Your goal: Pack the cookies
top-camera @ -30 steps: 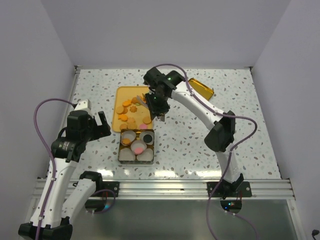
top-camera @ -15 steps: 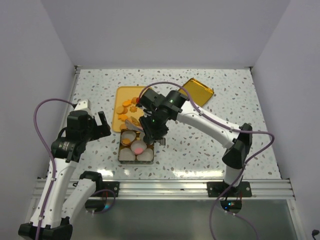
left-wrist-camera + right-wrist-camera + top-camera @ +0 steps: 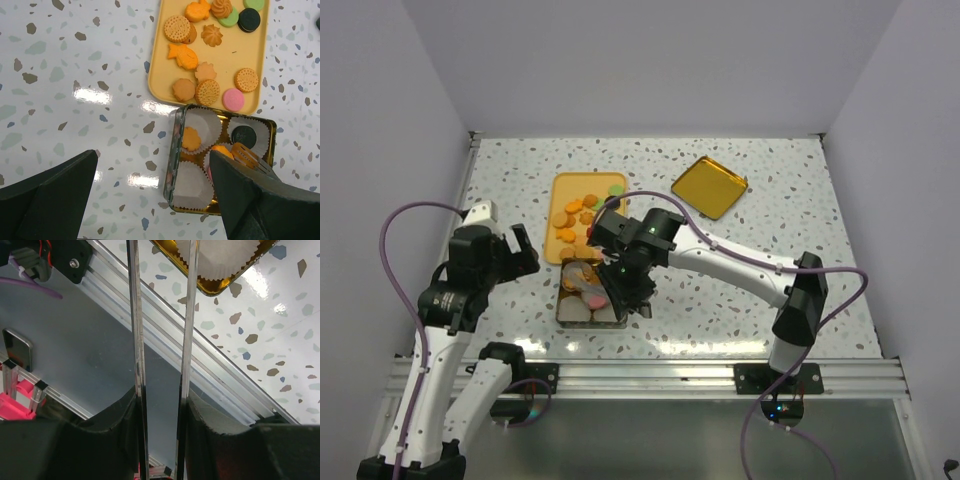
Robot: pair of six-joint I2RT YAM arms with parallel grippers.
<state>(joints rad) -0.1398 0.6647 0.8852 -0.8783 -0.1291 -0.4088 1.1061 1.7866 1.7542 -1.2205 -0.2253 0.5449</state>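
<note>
**Right claw over the tin, tongs squeezed, tips hard to read**

The right gripper (image 3: 161, 410) is clenched on the tongs (image 3: 135, 315), but their tips run off the top of its own camera, so what they pinch I cannot tell. From above, that arm covers the right side of the tin (image 3: 174, 150). The left gripper (image 3: 152, 180) hangs spread wide over the table (image 3: 75, 75). In the tin are white paper cups (image 3: 190, 182): one holds an orange cookie (image 3: 191, 139), one a black cookie (image 3: 245, 135). Most cookies (image 3: 207, 92) sit on the yellow tray (image 3: 252, 52) just beside it. The gold lid (image 3: 710, 187) lies well apart.
</note>
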